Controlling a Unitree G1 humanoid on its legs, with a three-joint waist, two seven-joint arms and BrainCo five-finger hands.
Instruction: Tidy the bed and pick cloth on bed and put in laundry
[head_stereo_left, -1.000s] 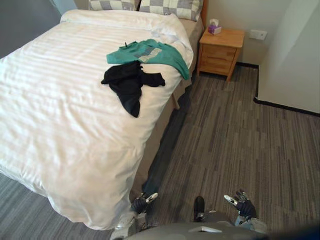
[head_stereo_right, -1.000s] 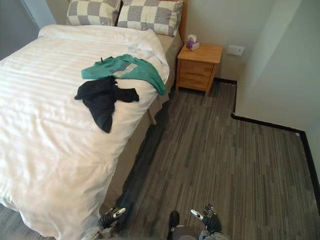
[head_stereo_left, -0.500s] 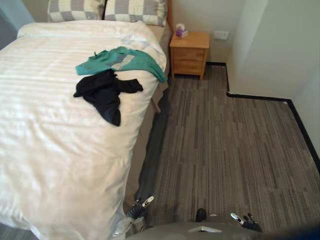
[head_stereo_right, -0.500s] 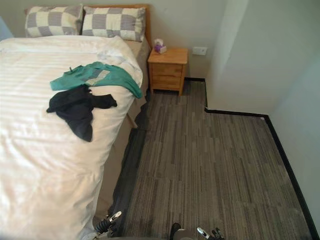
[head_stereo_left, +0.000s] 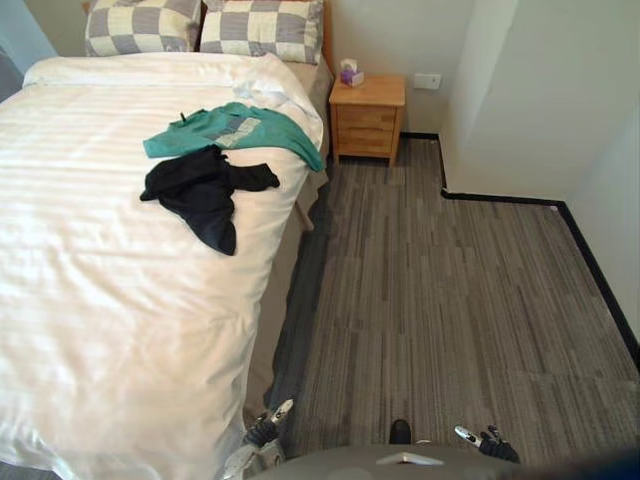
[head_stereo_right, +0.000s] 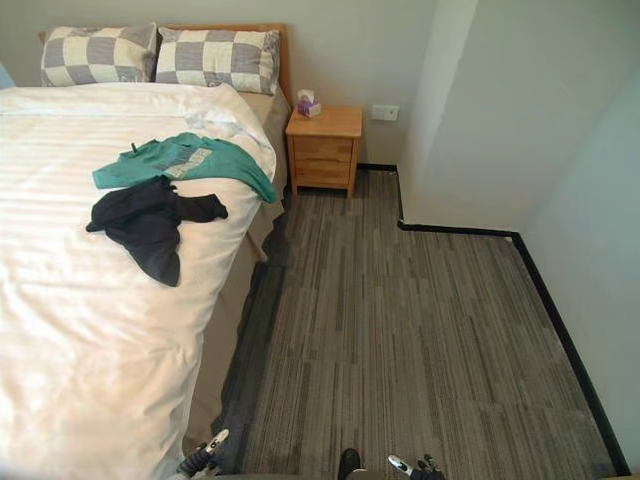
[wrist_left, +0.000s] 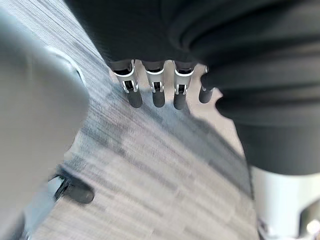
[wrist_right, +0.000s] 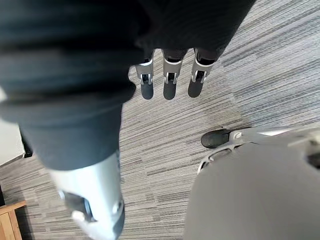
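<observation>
Nothing of the job is done yet, as I judge it: the black cloth (head_stereo_left: 200, 190) and the green cloth (head_stereo_left: 235, 130) lie touching each other on the bed (head_stereo_left: 90, 320), near its side edge and closer to the pillows (head_stereo_left: 262, 28), and both must be lifted and taken to the laundry. My left hand (head_stereo_left: 262, 432) hangs low by the bed's foot corner and my right hand (head_stereo_left: 487, 440) over the carpet (head_stereo_left: 450, 300). Both have fingers straight and slack, holding nothing, well apart from the clothes.

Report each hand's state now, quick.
Left hand: open, fingers straight, holding nothing.
Right hand: open, fingers straight, holding nothing.
</observation>
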